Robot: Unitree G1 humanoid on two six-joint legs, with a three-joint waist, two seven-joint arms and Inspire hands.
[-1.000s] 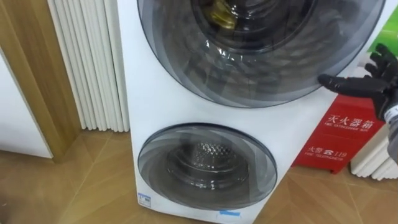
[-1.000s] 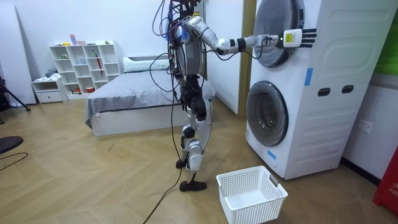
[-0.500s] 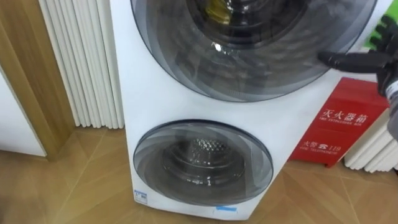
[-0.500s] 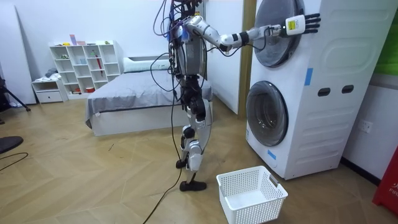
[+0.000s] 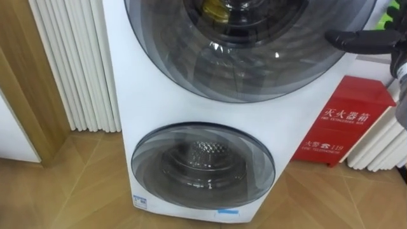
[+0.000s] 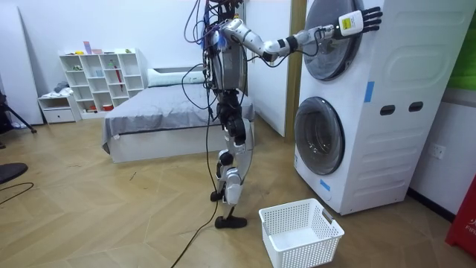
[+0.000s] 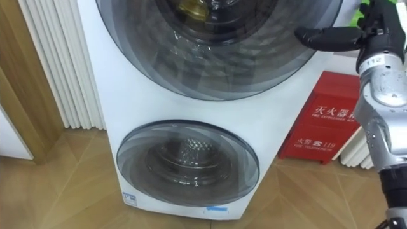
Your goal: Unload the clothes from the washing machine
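One hand is up at the work: the right hand (image 7: 367,35), raised high with its fingers straight and spread wide, holding nothing. One dark finger (image 7: 327,37) lies level and reaches leftward to the right rim of the upper door (image 5: 241,60); whether it presses the rim or sits just off it I cannot tell.

A second ago that hand was lower on the same rim. In the room view it has climbed from about mid-height of the door to near its top, and the forearm now slopes up from the elbow. The eye views have swung a little as well, so the whole washing machine (image 5: 146,95) sits further left in them, which is the camera's doing. The door itself looks shut, just as it did before.

Left of the hand and behind the dark glass, a yellowish cloth (image 5: 213,7) shows inside the upper drum, right at the top edge of the view, so the laundry is in the machine. Straight below the hand stands a red box (image 5: 343,121), touching or just beside the machine's right side. Down and to the left is the lower door (image 5: 203,168), closed, its metal drum visible through it.

Well below the hand, in the room view, a white basket (image 6: 301,232) sits on the floor in front of the machine, just beside the standing robot's feet.
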